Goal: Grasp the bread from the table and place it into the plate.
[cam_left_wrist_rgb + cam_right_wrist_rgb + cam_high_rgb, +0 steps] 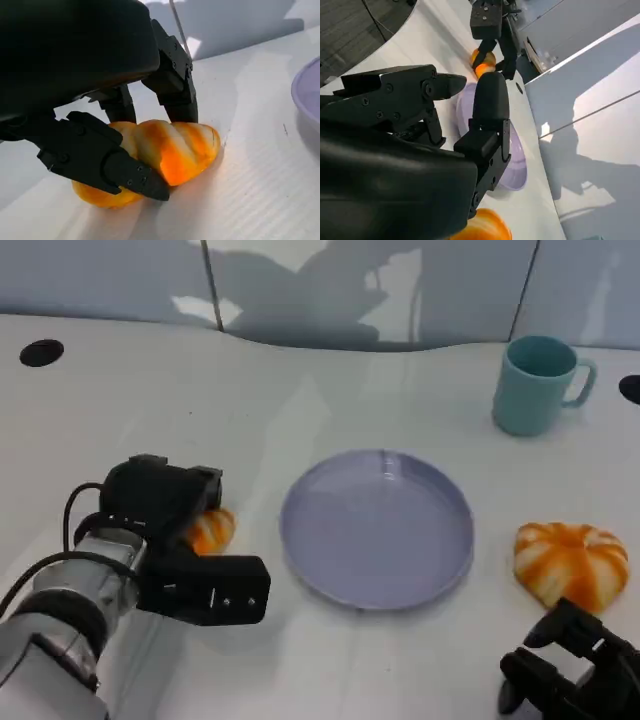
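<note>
The left robot hand point(175, 540) is lowered over the small glossy orange-and-cream twisted bread roll point(165, 155) near the left edge of the white tabletop point(300, 380). In the left wrist view its black fingers point(172, 92) bracket the roll on both sides, apparently touching it, while the roll rests on the tabletop; the step in hand is judged to be the grasp, with lift not yet begun. The next move calls for firm closure, a vertical lift and a rightward transfer to the plate. The round lavender plastic plate point(440, 560) sits at the tabletop's centre, just beside the roll, and contains nothing. Toward the far right corner stands a teal ceramic mug point(538, 383); its contents cannot be determined. Near the right edge lies a larger orange-and-white ridged round bun point(572, 562), and the right robot hand point(570, 670) rests near it at the front edge, fingers apart, holding nothing.
</note>
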Controlling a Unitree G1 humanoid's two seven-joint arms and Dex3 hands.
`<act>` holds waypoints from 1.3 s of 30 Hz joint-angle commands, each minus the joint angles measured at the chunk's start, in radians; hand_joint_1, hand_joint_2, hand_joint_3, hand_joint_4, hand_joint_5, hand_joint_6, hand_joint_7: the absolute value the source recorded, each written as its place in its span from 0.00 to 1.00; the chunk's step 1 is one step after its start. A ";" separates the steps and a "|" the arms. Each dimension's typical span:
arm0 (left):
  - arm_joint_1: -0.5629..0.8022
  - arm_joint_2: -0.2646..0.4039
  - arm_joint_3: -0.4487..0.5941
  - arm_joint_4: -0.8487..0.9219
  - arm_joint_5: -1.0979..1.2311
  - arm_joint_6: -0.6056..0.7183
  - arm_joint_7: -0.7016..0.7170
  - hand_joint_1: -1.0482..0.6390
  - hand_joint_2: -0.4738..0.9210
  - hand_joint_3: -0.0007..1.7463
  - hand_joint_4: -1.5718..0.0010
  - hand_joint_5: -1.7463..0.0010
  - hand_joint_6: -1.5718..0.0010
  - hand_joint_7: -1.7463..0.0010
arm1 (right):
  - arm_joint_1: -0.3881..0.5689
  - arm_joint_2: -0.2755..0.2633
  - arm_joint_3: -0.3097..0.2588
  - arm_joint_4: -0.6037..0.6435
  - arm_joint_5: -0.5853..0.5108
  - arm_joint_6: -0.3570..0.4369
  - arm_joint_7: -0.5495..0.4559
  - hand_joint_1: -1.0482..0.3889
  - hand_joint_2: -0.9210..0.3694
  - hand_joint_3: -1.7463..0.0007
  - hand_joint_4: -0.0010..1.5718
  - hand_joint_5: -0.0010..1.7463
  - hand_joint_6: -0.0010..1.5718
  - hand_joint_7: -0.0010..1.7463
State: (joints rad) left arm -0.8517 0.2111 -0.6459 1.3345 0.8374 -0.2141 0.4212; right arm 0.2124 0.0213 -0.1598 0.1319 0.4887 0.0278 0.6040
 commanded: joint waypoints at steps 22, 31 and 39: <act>-0.065 0.035 0.106 -0.037 -0.082 -0.198 0.194 0.52 0.97 0.07 0.48 0.00 0.44 0.39 | -0.037 -0.009 -0.013 0.040 0.010 -0.009 0.009 0.27 0.00 0.88 0.48 0.93 0.40 0.80; -0.112 -0.004 0.068 -0.070 -0.050 -0.326 0.239 0.52 0.82 0.40 0.44 0.00 0.57 0.00 | -0.036 -0.005 -0.013 0.038 0.013 -0.004 0.010 0.27 0.00 0.89 0.48 0.93 0.40 0.81; -0.137 -0.087 0.036 -0.074 -0.039 -0.380 0.234 0.50 0.70 0.63 0.42 0.00 0.54 0.00 | -0.036 0.000 -0.009 0.035 0.010 0.000 0.007 0.27 0.00 0.89 0.49 0.93 0.40 0.81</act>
State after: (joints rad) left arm -0.9604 0.1364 -0.6028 1.2659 0.7970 -0.5836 0.6400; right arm 0.1737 0.0307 -0.1659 0.1732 0.4891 0.0272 0.6136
